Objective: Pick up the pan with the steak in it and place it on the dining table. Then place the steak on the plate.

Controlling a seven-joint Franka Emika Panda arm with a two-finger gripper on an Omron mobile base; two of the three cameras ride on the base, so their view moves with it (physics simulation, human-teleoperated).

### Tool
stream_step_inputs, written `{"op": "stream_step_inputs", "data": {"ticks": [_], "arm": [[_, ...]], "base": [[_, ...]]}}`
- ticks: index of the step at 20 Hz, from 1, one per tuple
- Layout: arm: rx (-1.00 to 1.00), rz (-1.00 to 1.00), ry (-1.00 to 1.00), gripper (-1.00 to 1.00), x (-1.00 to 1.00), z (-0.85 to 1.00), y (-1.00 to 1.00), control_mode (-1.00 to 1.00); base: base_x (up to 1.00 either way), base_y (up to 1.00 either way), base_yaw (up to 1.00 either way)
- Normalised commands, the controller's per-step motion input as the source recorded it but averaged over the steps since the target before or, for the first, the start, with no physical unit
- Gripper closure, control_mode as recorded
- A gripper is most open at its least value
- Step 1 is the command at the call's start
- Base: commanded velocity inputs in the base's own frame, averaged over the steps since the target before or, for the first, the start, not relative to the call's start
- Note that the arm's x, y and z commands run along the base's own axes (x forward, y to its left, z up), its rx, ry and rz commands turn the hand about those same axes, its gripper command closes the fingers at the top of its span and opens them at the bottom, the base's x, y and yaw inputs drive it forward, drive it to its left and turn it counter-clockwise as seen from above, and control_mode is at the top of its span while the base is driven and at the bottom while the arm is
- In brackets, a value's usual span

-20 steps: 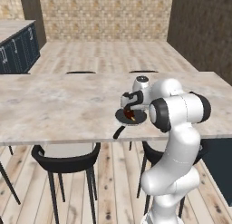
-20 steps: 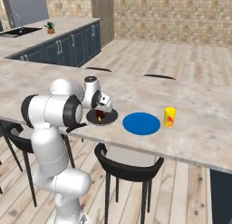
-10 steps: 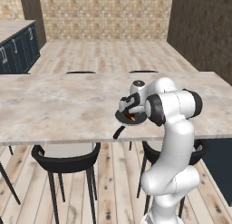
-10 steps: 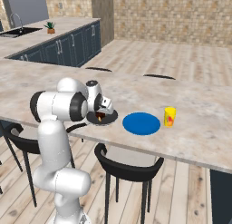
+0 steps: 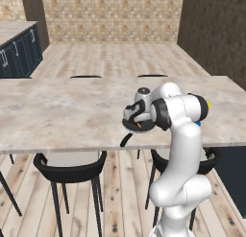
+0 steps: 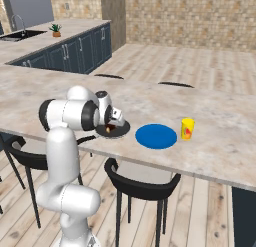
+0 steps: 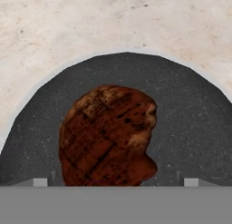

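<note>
The black pan (image 5: 139, 128) (image 6: 120, 129) (image 7: 190, 123) lies near the front edge of the dining table (image 5: 57, 111) (image 6: 215, 111) (image 7: 90, 23), its handle (image 5: 126, 139) pointing toward the edge. The reddish-brown steak (image 7: 108, 134) (image 6: 111, 127) rests in it. My gripper (image 5: 136, 118) (image 6: 111, 123) (image 7: 115, 182) is open and hangs low over the pan, one fingertip on either side of the steak. The blue plate (image 6: 156, 136) lies just right of the pan.
A yellow cup (image 6: 187, 128) stands right of the plate. Black chairs (image 5: 72, 166) (image 6: 142, 181) are tucked under the table's front edge. A counter with dark blue cabinets (image 6: 75, 51) (image 5: 14, 49) runs along the far left.
The hand has sunk a little lower over the pan and the elbow has swung. The jaws stay open; pan, steak and plate have not moved.
</note>
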Motion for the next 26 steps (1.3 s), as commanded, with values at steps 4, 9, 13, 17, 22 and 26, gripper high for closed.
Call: {"op": "stream_step_inputs", "data": {"ticks": [4, 9, 13, 17, 22, 26], "arm": [[0.00, 0.00, 0.01, -1.00, 0.01, -0.05, 0.01, -1.00], [0.00, 0.00, 0.00, -1.00, -0.05, -0.11, 0.01, -1.00], [0.00, 0.00, 0.00, -1.00, -0.07, -0.17, 0.00, -1.00], [0.00, 0.00, 0.00, -1.00, -0.08, -0.24, 0.00, -1.00], [0.00, 0.00, 0.01, 1.00, 0.00, -0.02, 0.00, -1.00], [0.01, -0.01, -0.02, 1.00, 0.00, 0.10, 0.00, -1.00]], "base": [[0.00, 0.00, 0.00], [0.00, 0.00, 0.00], [0.00, 0.00, 0.00], [0.00, 0.00, 0.00], [0.00, 0.00, 0.00], [0.00, 0.00, 0.00]]}}
